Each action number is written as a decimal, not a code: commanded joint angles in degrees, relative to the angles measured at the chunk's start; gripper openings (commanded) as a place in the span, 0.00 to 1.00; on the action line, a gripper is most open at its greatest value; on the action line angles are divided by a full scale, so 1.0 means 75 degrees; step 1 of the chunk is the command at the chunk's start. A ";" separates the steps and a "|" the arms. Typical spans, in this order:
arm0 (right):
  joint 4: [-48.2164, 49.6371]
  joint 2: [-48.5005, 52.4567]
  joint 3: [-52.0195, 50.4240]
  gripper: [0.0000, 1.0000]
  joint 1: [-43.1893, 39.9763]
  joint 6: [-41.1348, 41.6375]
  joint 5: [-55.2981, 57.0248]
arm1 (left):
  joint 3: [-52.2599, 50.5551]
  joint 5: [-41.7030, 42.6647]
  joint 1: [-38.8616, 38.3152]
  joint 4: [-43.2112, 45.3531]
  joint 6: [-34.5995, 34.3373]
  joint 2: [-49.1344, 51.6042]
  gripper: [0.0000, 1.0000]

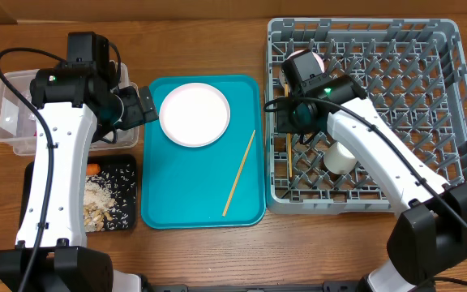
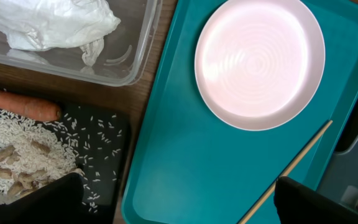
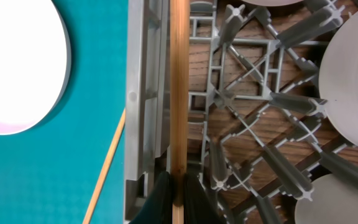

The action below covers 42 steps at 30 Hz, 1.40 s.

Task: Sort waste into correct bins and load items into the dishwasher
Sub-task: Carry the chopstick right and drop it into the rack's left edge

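Observation:
My right gripper (image 3: pixel 178 194) is shut on a wooden chopstick (image 3: pixel 179 93) and holds it over the left edge of the grey dish rack (image 1: pixel 396 89); it also shows in the overhead view (image 1: pixel 289 156). A second chopstick (image 1: pixel 239 172) lies on the teal tray (image 1: pixel 169 203) beside a round white plate (image 1: pixel 194 113). My left gripper (image 2: pixel 179 205) is open and empty above the tray's left edge. The black tray (image 2: pixel 104 143) holds rice crumbs (image 2: pixel 11 143) and a carrot (image 2: pixel 23 106). A white tissue wad (image 2: pixel 48 22) lies in the clear tub (image 2: pixel 135 62). The red wrapper is not visible.
A white cup (image 1: pixel 340 158) and a pink-white bowl (image 1: pixel 306 58) stand in the rack. The left arm covers part of the clear tub (image 1: pixel 6 122). The rack's right half shows bare pegs. The wooden table shows along the front edge.

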 commanded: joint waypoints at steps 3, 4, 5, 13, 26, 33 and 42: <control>0.0061 0.0029 -0.0041 0.04 0.0035 -0.0157 -0.0099 | 0.0026 -0.0070 -0.0055 0.0012 0.0099 0.0012 1.00; 0.0061 0.0029 -0.0041 0.04 0.0035 -0.0154 -0.0099 | 0.0026 -0.0070 -0.0055 0.0012 0.0099 0.0012 1.00; 0.0064 0.0029 -0.0041 0.04 0.0035 -0.0154 -0.0105 | 0.0026 -0.0070 -0.0055 0.0012 0.0099 0.0012 1.00; 0.0306 0.0029 -0.0038 0.09 0.0026 -0.0195 -0.0152 | 0.0026 -0.0070 -0.0055 0.0012 0.0099 0.0012 1.00; 0.0428 0.0029 -0.0038 0.07 0.0035 -0.0093 -0.0868 | 0.0026 -0.0070 -0.0055 0.0012 0.0099 0.0012 1.00; 0.0431 0.0029 -0.0041 0.07 0.0032 -0.0099 -0.0863 | 0.0026 -0.0067 -0.0055 0.0012 0.0099 0.0012 1.00; 0.0443 0.0114 -0.0041 0.08 0.0032 -0.0096 -0.0522 | 0.0026 -0.0070 -0.0055 0.0012 0.0099 0.0012 1.00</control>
